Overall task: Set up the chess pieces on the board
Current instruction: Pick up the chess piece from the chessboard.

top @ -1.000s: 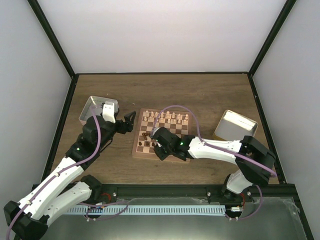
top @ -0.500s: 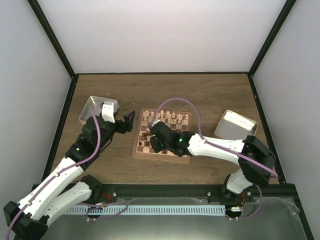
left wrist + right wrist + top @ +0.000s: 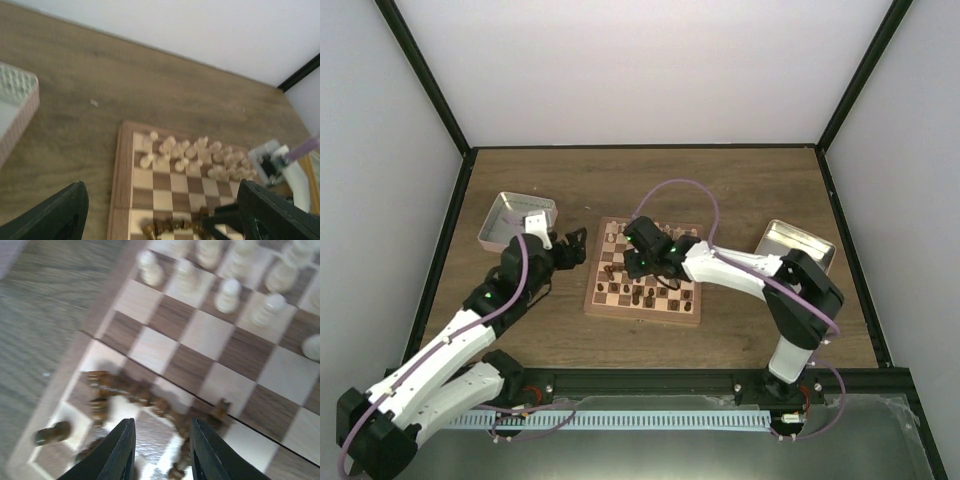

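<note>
The board lies mid-table. Cream chess pieces stand in its far rows. Dark chess pieces sit on its near rows, some lying down. My right gripper hangs over the board's left half, open and empty. In the right wrist view the right gripper is above blurred dark pieces, some toppled, with cream pieces beyond. My left gripper is open and empty, just left of the board. In the left wrist view the left gripper spans the board, cream pieces and dark pieces.
A metal tray sits at the back left, also at the edge of the left wrist view. A second metal tray sits at the right. The right arm's purple cable arches over the board's far side.
My right gripper has moved from the board's near edge toward its far side and turned. My left gripper has drawn back slightly; it stays open.
</note>
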Available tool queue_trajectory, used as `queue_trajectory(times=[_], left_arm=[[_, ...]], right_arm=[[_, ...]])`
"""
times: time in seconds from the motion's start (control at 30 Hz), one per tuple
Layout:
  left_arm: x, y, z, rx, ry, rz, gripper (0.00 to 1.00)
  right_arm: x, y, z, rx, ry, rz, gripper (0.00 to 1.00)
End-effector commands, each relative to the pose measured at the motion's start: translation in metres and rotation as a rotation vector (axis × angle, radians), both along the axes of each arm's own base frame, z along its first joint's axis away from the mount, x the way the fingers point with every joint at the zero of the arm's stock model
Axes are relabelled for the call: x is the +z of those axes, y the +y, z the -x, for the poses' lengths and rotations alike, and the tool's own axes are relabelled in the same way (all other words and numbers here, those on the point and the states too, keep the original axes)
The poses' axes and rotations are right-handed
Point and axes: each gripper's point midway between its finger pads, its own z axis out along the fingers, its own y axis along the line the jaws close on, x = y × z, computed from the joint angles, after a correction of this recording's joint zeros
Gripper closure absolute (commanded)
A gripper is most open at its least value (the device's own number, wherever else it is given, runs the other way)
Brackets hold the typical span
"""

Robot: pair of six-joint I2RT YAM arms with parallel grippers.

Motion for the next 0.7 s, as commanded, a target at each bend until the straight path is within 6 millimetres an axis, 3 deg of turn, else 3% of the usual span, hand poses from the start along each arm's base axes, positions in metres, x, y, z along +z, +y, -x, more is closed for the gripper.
queue_trajectory(times=[0.0, 0.2, 0.67], left_arm=[[-0.031, -0.015, 0.003, -0.039, 0.112, 0.083, 0.18], [-0.043, -0.024, 0.000, -0.064, 0.148, 0.083, 0.20], [-0.048, -0.031, 0.000, -0.100, 0.163, 0.079, 0.20]], right_arm=[[-0.007, -0.015, -0.007, -0.095, 0.091, 0.012, 0.68], [-0.021, -0.021, -0.010, -0.137, 0.119, 0.044, 0.72], [-0.047, -0.027, -0.006, -0.139, 0.157, 0.110, 0.80]])
